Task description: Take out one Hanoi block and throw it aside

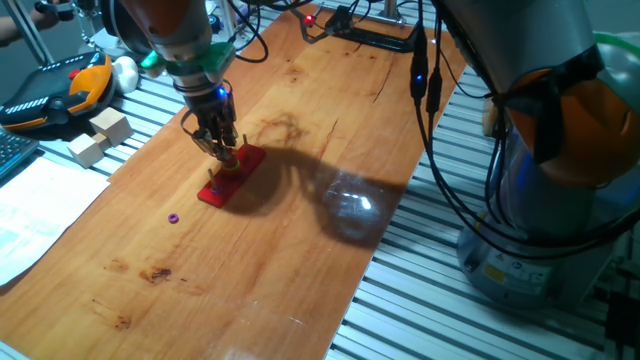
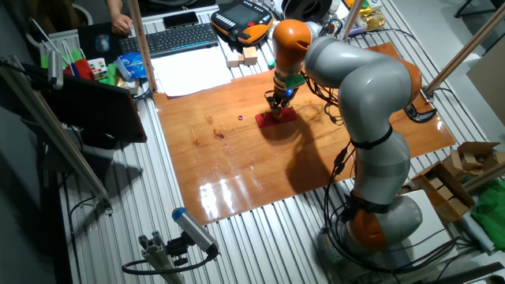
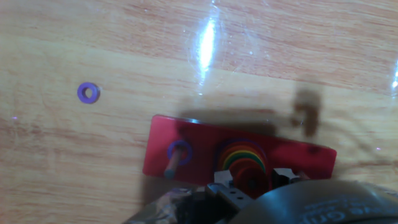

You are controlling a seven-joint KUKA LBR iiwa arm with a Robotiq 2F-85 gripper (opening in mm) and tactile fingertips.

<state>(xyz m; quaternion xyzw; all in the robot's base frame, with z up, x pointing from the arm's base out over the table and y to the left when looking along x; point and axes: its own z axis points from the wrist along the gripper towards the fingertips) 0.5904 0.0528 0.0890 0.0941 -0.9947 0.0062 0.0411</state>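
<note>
A red Hanoi base (image 3: 186,134) lies on the wooden table. One peg carries a single purple ring (image 3: 179,151). A second peg holds a stack of coloured rings (image 3: 244,160), with a small red one on top. A loose purple ring (image 3: 88,93) lies on the wood, left of the base. My gripper (image 3: 250,182) is low over the stack, with one fingertip on each side of the top ring and small gaps showing. From the fixed views the gripper (image 1: 224,150) (image 2: 276,105) stands upright over the base (image 1: 216,190) (image 2: 278,119). The loose ring (image 1: 174,217) (image 2: 239,118) lies apart.
Wooden blocks (image 1: 100,135) and an orange-and-black teach pendant (image 1: 60,85) lie off the board's far left edge. Cables (image 1: 430,90) hang over the right side. The arm's base (image 1: 540,220) stands right of the board. A keyboard (image 2: 177,38) and paper (image 2: 189,72) lie beyond the board.
</note>
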